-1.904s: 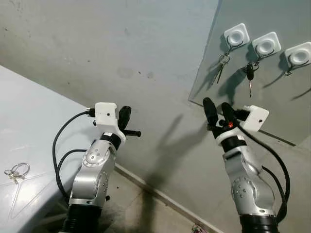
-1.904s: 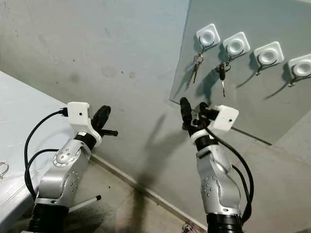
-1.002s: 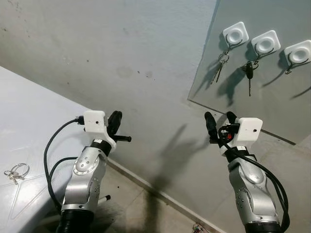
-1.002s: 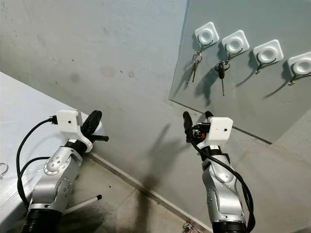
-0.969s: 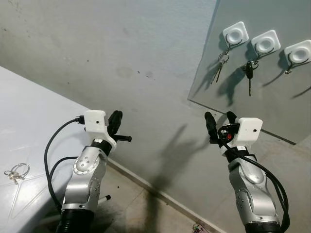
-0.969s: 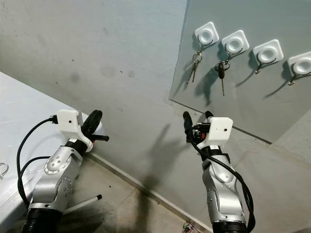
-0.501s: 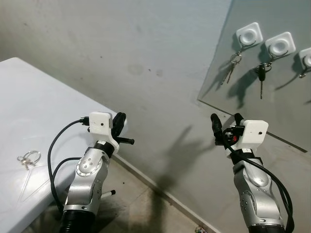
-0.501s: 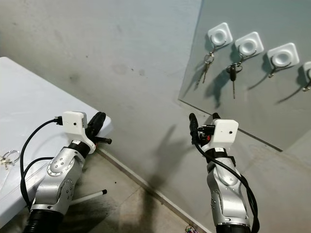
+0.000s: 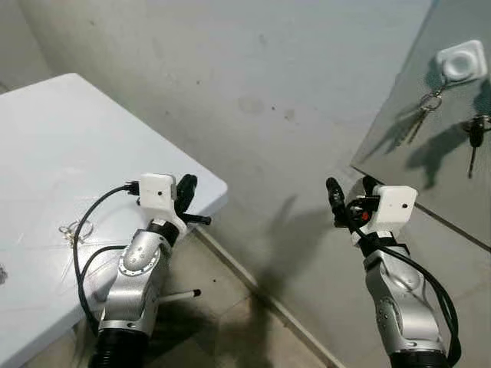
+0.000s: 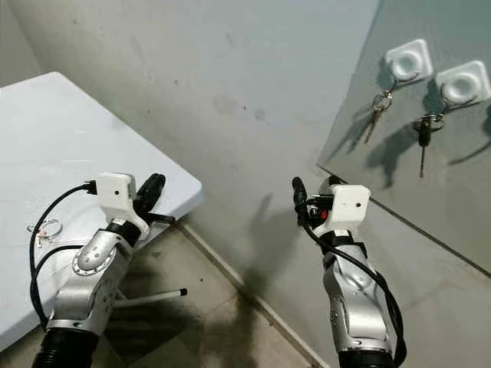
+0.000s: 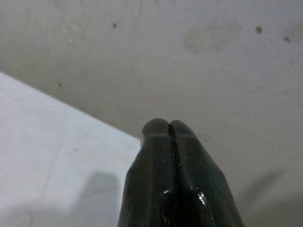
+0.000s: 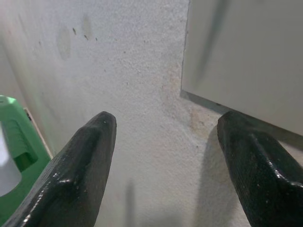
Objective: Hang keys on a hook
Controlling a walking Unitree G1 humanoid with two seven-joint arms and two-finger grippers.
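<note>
While keys (image 9: 74,230) lie on the table (image 9: 46,138), left claw (image 9: 186,186) is pinched, right claw (image 9: 349,188) wide.

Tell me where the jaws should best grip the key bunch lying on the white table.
Probably the ring of the key bunch: it lies flat on the white table, so coming from above with jaws straddling the rim seems best. The left gripper is nearest.

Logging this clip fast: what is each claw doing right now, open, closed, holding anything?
Left claw: closed, holding nothing, raised near the table corner.
Right claw: open, holding nothing, raised toward the wall.
</note>
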